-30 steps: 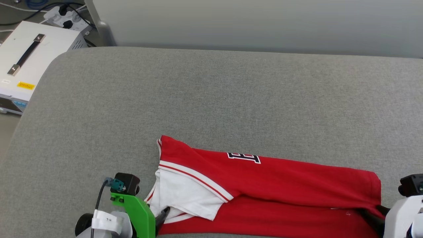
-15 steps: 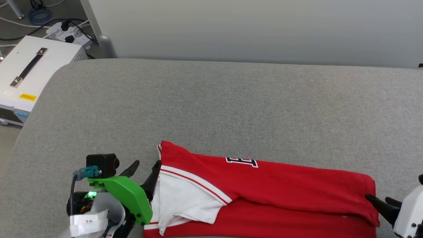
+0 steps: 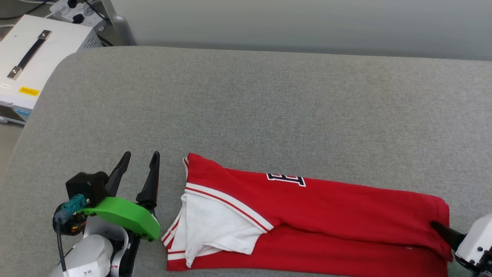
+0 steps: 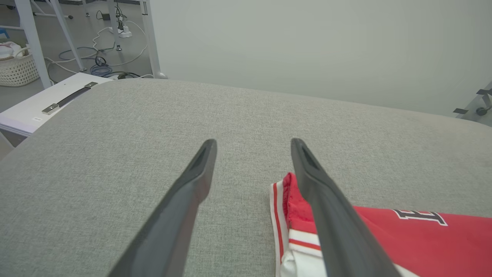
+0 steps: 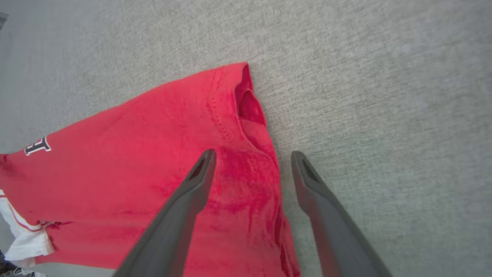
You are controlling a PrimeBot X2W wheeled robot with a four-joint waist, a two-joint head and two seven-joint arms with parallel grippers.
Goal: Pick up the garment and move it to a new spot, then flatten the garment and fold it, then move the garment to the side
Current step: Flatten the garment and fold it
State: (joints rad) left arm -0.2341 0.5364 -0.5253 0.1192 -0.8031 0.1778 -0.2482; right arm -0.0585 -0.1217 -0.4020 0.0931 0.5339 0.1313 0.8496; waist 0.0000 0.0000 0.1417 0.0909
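At the far left, a white box [image 3: 38, 54] with a black handle sits beside the big grey cushion [image 3: 250, 107]. A power strip [image 3: 75, 9] lies on the floor behind the box.

The left gripper [image 3: 141, 154] is over the cushion, near its front edge. Its two dark fingers are spread wide and hold nothing. The garment [image 3: 326, 215] lies just to the right of it, close but apart.

The garment is folded into a long red strip along the front of the cushion. A white sleeve lies on top at its left end, and there are black letters near the far fold.

At its right end is the right gripper [image 5: 252, 153]. Its fingers are wide apart too and grip nothing. One finger is over the red cloth and the other is over bare cushion, with the cloth's edge between them.
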